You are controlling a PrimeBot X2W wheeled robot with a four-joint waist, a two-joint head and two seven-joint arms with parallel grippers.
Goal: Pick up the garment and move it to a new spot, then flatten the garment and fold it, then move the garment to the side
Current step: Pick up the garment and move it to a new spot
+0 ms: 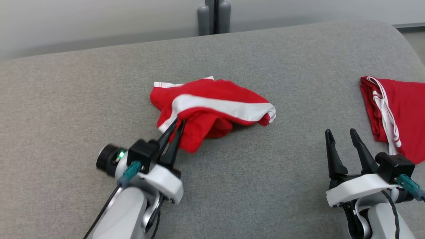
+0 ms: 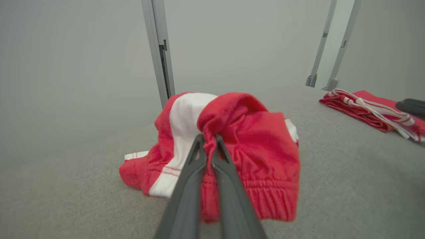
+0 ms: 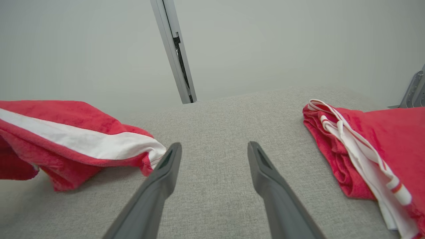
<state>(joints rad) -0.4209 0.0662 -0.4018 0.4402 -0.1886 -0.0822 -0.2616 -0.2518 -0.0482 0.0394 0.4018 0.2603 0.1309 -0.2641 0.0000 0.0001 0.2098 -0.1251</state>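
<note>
Left tool point(image 1: 176, 124) pinches garment point(image 1: 215, 99) on grey surface point(image 1: 265, 186) before perhaps plain wall point(image 1: 99, 26).

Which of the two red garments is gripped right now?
The crumpled red shorts mid-surface: the left gripper is shut on their fabric. The folded red garment at right lies untouched.

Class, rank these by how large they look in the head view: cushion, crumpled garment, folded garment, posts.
1. cushion, by far the largest.
2. crumpled garment.
3. folded garment; the frame edge cuts it off, so its rank against the crumpled one is unsure.
4. posts, smallest, also cut off.
</note>
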